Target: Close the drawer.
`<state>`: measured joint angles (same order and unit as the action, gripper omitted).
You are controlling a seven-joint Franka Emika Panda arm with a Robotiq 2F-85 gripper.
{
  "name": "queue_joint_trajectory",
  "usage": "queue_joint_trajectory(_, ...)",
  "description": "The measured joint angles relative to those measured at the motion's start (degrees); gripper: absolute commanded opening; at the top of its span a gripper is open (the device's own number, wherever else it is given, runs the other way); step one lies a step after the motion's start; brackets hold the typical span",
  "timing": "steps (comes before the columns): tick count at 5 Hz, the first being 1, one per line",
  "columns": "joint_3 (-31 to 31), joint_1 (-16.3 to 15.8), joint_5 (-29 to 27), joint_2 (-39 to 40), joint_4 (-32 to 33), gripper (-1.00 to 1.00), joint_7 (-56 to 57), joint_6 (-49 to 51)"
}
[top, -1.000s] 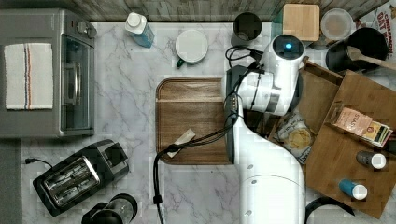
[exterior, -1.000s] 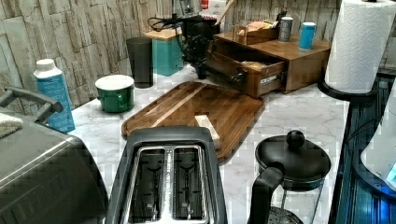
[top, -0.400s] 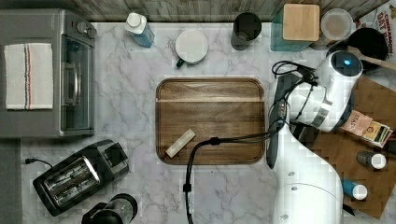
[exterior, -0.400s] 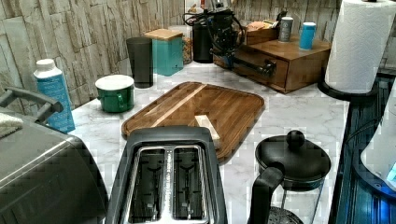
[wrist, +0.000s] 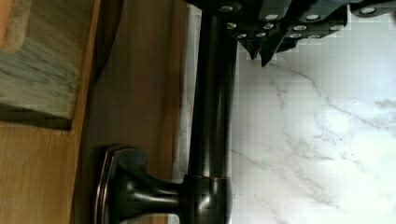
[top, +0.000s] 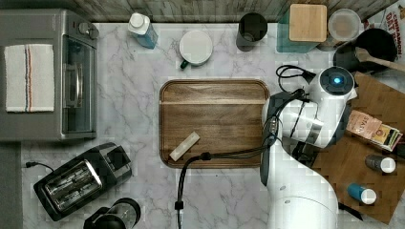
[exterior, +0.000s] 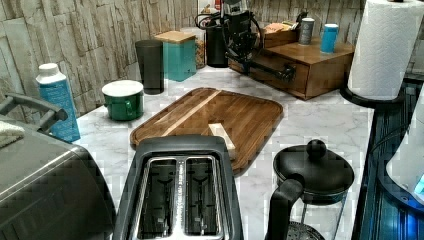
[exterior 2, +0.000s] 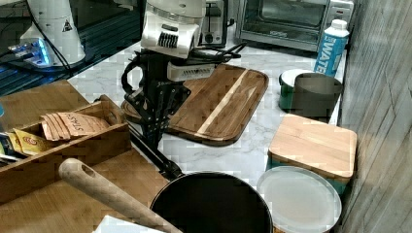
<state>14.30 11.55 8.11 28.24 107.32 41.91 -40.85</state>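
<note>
A robot gripper, fingers pressed together and holding nothing, rests against the dark handle of the drawer, which looks nearly flush in its wooden box beside the tray; pushing off-centre could slip off the bar.

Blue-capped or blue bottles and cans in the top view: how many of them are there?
3. A blue water bottle stands at the back beside the toaster oven. A blue can and a grey white-topped one stand on the wooden box at the top view's right. The arm may hide more.
</note>
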Motion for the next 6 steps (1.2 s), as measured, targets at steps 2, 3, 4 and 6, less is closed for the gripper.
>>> queue_joint_trajectory(2, 0.6, -0.8, 0.8, 0.0, 0.1, -1.0, 0.0, -0.1)
queue_joint_trajectory(3, 1.5, -1.9, 0.9, 0.0, 0.2, -1.0, 0.0, -0.1)
queue_joint_trajectory(4, 1.8, -2.2, 0.9, 0.0, 0.3, -1.0, 0.0, -0.2)
queue_joint_trajectory(6, 1.9, -2.2, 0.9, 0.0, 0.3, -1.0, 0.0, -0.2)
